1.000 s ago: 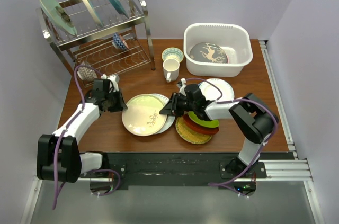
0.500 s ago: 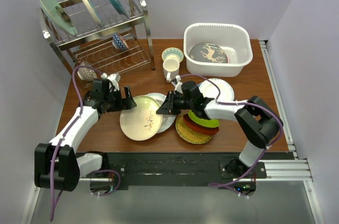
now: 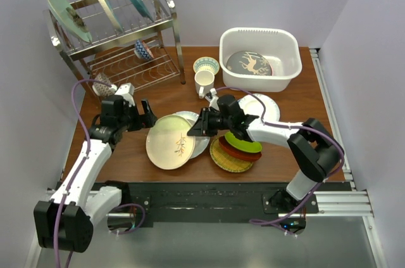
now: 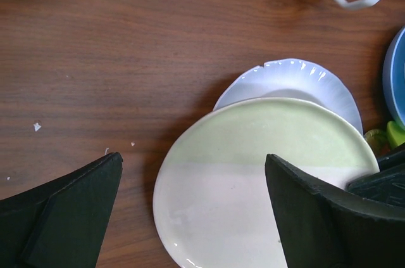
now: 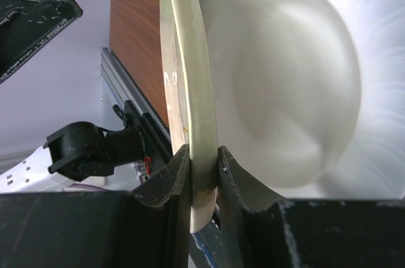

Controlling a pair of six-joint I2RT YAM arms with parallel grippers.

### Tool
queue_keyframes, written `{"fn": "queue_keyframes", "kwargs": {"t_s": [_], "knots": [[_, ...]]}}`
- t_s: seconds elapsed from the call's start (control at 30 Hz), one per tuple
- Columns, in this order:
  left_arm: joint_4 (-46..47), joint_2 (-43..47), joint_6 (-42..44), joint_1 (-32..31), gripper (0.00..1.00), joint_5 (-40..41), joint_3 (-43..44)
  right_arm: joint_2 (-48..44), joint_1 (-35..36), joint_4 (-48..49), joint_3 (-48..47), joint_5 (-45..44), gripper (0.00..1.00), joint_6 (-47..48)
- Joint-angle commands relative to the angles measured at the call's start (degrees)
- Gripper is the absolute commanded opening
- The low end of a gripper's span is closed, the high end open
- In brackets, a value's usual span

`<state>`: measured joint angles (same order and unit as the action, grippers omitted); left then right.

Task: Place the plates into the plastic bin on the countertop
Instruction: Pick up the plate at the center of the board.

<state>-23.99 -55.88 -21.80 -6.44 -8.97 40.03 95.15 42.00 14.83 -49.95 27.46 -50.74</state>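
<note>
Top external view: clamping the right gripper point(image 3: 195, 130) on the right rim of the cream plate with twig point(image 3: 168, 144) and tipping that edge up off the white plate point(image 3: 202, 146) beneath, probably because a rim lying flat on the counter point(image 3: 297, 135) offers no purchase. Holding the left gripper point(image 3: 147, 114) spread wide just beside the plate's upper-left rim, apart from it and grasping nothing, seemingly ceding the plate to the other arm. Leaving the plastic bin point(image 3: 259, 83) well apart at the far right, with the dark deer plate point(image 3: 249, 64) lying flat inside and the green, red and yellow stack point(image 3: 242, 147) waiting under the right forearm. Left wrist view: looking down past the released left gripper point(image 4: 193, 160) onto the cream plate with twig point(image 4: 253, 173), overlapping the scalloped white plate point(image 4: 297, 78) on the bare counter point(image 4: 126, 40); touching neither. Right wrist view: pinching the cream plate with twig point(image 5: 186, 78) edge-on between both pads of the right gripper point(image 5: 202, 179), with the white plate point(image 5: 285, 78) just beyond. Being round, showing no long axis; facing upward and tilted toward the left arm, right rim highest.
</note>
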Motion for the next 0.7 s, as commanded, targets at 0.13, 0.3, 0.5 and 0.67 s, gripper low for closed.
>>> {"fn": "queue_keyframes", "kwargs": {"t_s": [0.13,0.3,0.5,0.67], "knots": [[1.3,2.4,-0.9,0.4,1.00,1.7,0.7,-6.8,0.2,1.1,-4.5,0.0,0.00,1.1],[1.4,1.6,-0.7,0.5,1.00,0.9,0.7,-8.8,0.2,-1.6,-6.3,-0.1,0.00,2.1],[1.3,2.2,-0.9,0.6,1.00,1.4,0.6,-10.6,0.1,-3.0,-6.9,-1.1,0.00,2.3],[1.6,2.3,-0.8,1.0,1.00,0.8,0.6,-11.7,-0.9,-6.2,-7.7,-2.2,0.00,3.9]]}}
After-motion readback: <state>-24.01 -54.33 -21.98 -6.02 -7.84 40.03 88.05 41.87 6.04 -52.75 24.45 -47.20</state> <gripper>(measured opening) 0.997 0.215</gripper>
